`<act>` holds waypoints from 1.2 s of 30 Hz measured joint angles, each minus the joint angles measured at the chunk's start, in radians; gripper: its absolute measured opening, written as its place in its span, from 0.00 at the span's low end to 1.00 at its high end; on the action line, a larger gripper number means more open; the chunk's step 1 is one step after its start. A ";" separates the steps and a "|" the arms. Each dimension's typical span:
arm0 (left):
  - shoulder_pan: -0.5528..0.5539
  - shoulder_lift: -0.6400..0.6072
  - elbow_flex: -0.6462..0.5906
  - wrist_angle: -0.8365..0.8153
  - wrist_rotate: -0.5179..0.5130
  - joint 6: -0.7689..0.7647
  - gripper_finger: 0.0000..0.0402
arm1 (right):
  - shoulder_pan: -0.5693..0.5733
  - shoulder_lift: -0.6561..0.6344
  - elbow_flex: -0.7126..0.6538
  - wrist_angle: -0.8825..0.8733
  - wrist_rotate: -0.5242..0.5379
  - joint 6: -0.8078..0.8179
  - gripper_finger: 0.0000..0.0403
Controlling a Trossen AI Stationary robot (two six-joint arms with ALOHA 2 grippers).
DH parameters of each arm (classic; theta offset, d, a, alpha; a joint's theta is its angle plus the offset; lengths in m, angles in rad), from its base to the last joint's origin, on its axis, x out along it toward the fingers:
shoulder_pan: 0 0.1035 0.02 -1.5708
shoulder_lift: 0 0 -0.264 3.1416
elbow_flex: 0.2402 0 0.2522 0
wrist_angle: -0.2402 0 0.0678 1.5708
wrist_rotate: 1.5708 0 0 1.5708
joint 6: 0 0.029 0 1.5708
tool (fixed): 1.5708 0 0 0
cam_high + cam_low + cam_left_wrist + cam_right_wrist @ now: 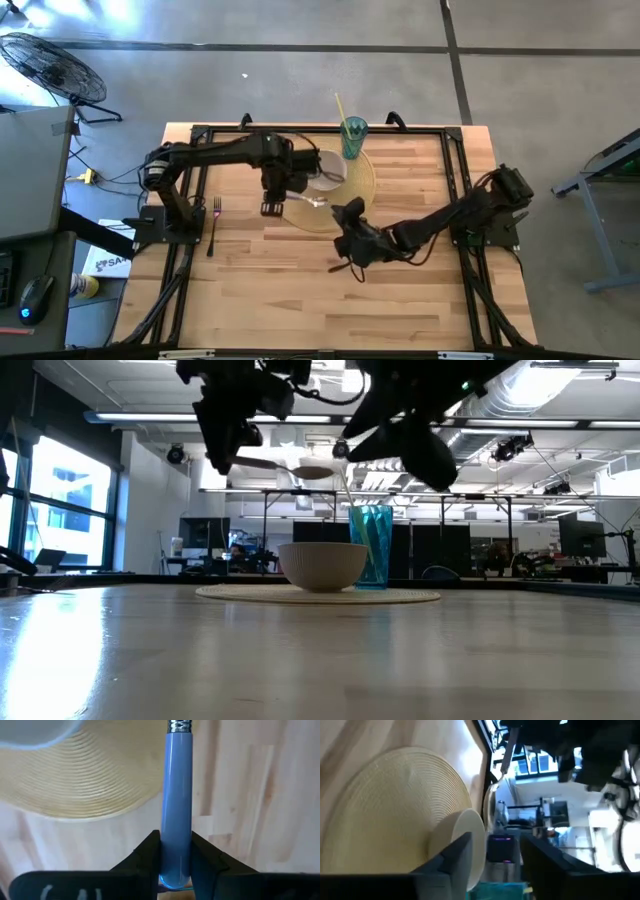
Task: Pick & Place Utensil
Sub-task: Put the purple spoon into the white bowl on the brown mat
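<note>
My left gripper [271, 205] is shut on a spoon with a light-blue handle [178, 795], held in the air over the near-left part of the round woven placemat [355, 200]. The spoon's metal bowl end [314, 472] is higher than the white bowl [322, 566], which stands on the placemat. A teal cup with a yellow straw [353, 137] stands at the mat's far edge. My right gripper [350, 215] is open and empty at the mat's near edge, facing the white bowl [465, 845]. A fork [214, 224] lies flat on the table at the left. My left gripper pinches the spoon's blue handle near its free end [176, 862] between its two fingers [148, 855], one on each side. The fingers come from above. The spoon is lifted clear and lies about level, its metal end [319, 202] toward the table's right.
Black frame rails [200, 180] run along the table's left, right and far sides. Bare wood lies toward the near edge [300, 300]. A fan [50, 65] and a desk [30, 170] stand off the table at the left.
</note>
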 joint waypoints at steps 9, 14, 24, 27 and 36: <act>0.129 0.113 0.134 -0.027 -0.040 0.026 0.17 | 0.039 -0.128 0.000 -0.358 -0.076 0.501 0.52; 0.160 0.259 0.288 -0.094 -0.088 0.054 0.17 | 0.043 -0.129 0.000 -0.462 -0.085 0.645 0.51; 0.191 0.367 0.352 -0.093 -0.118 0.097 0.18 | 0.062 -0.129 0.000 -0.520 -0.174 0.797 0.51; 0.201 0.373 0.353 -0.095 -0.133 0.097 0.19 | 0.074 -0.129 0.000 -0.520 -0.170 0.815 0.51; 0.221 0.376 0.353 0.022 -0.137 0.086 0.19 | 0.084 -0.129 0.000 -0.518 -0.164 0.860 0.51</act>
